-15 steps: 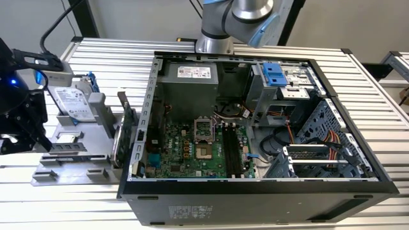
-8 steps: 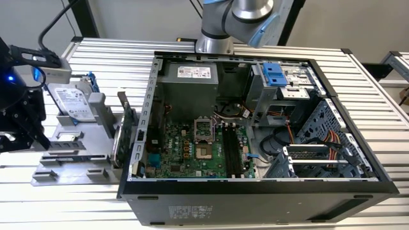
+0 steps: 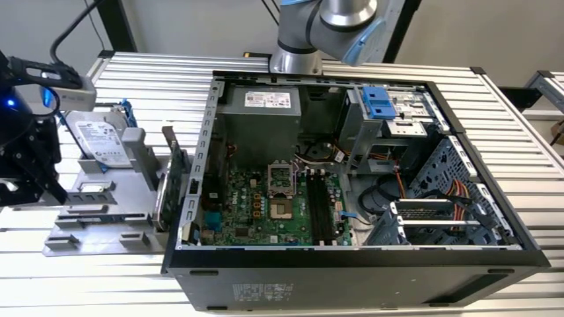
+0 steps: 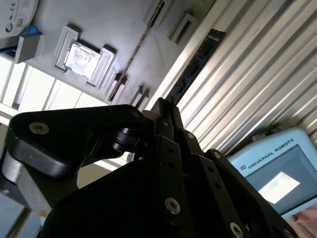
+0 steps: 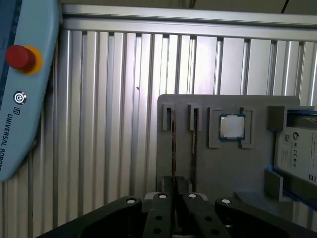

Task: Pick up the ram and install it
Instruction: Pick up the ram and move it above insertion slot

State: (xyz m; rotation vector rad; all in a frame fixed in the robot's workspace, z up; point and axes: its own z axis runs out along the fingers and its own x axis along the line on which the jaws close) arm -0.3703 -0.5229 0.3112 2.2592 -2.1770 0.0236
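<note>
The black gripper (image 5: 176, 192) loomed closest, its jaws pressed together on the ram (image 4: 195, 64), a thin blue stick standing on edge at the slot nearest one edge of the grey tray (image 5: 213, 168). Further in on that tray sat a processor chip (image 5: 232, 127), and at its opposite edge a hard drive (image 5: 299, 153). An open computer case (image 3: 352, 165) stood just beside the tray.
</note>
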